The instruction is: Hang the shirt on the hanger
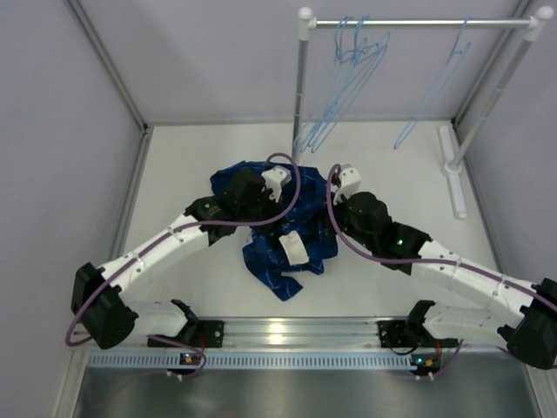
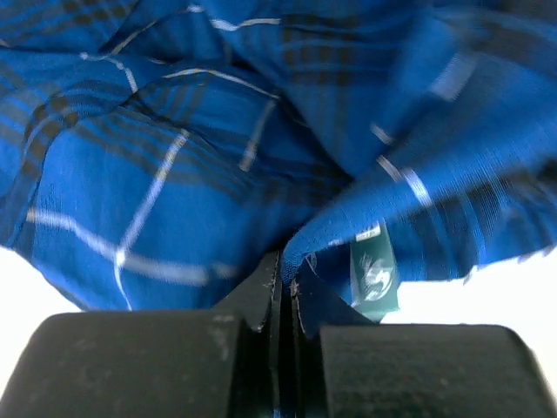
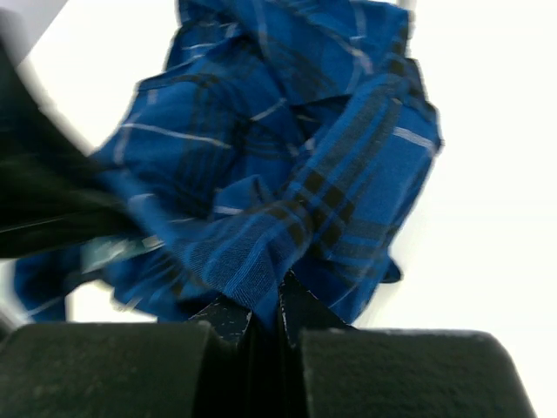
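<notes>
- The shirt [image 1: 274,226] sits bunched in a crumpled heap near the middle of the table [image 1: 191,157], slightly toward the far edge, with one end trailing toward the near edge.
- The left gripper [image 2: 283,287] has its jaws pressed together on a thin fold of cloth, just beside a small green-and-white tag [image 2: 374,272].
- The right gripper [image 3: 265,309] is likewise pinched tight on a ridge of fabric at the heap's right side.
- From above, both wrists meet over the cloth. I cannot tell whether the bundle is lifted or resting on the table.
- A cluster of hangers [image 1: 348,70] hangs from the rail [image 1: 418,23] along the far edge, and a lone hanger [image 1: 435,87] hangs nearer the far right corner. Only the lone hanger is well apart from the shirt.
- Handling, as I judge it: the cloth is light, limp and easily creased. It will sag and fold wherever it is unsupported, and a thin pinch may slip.
- The best hold is likely at the collar or shoulder seams, one per gripper, so the neck opens for the hanger. In this tangle the collar is not clearly visible, so the shirt probably needs spreading first.
- The wire hanger looks light and likely to swing when touched.
</notes>
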Available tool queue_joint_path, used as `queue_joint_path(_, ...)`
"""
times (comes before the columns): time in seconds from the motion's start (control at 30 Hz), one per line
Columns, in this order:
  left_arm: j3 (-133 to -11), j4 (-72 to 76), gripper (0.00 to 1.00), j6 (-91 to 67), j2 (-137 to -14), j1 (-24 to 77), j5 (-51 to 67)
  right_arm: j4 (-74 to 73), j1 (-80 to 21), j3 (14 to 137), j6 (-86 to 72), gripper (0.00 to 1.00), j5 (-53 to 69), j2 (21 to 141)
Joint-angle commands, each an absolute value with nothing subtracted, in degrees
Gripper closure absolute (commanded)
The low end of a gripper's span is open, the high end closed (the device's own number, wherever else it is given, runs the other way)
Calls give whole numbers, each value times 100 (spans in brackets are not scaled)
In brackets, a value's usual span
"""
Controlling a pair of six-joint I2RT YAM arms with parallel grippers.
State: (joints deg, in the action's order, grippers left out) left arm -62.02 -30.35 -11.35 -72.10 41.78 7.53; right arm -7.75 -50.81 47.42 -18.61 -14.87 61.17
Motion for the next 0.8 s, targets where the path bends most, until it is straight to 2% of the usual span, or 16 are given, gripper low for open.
queue_joint_path(0.0, -6363, -2787, 100, -1213, -7479, 4175, 246, -465, -4931, 5185, -1670, 100, -898, 5924)
queue_joint_path(0.07, -6407, -2646, 100, -1160, -7436, 4175, 229, -650, -4922, 5264, -1635, 94, -791, 6063)
queue_joint_path(0.13, -6460, -2496, 100, -1143, -7357, 4157, 150, -825, -4878, 5282, -1608, 93, -887, 6178)
queue_joint_path(0.23, -6565, -2566, 100, -1064, -7295, 4035, 402, -879, -4781, 5326, -1591, 82, -844, 6187)
queue_joint_path(0.27, -6609, -2601, 100, -1037, -7260, 4025, 474, -870, -4764, 5344, -1513, 72, -765, 6187)
queue_joint_path(0.4, -6539, -2646, 100, -879, -7014, 3982, 711, -984, -4755, 5598, -724, 49, -519, 6336)
queue_joint_path(0.47, -6452, -2628, 100, -853, -6935, 3973, 747, -967, -4755, 5634, -458, 45, -449, 6486)
queue_joint_path(0.77, -6205, -2645, 100, -1116, -6742, 3964, 783, -1020, -4755, 5845, 219, 39, -597, 7093)
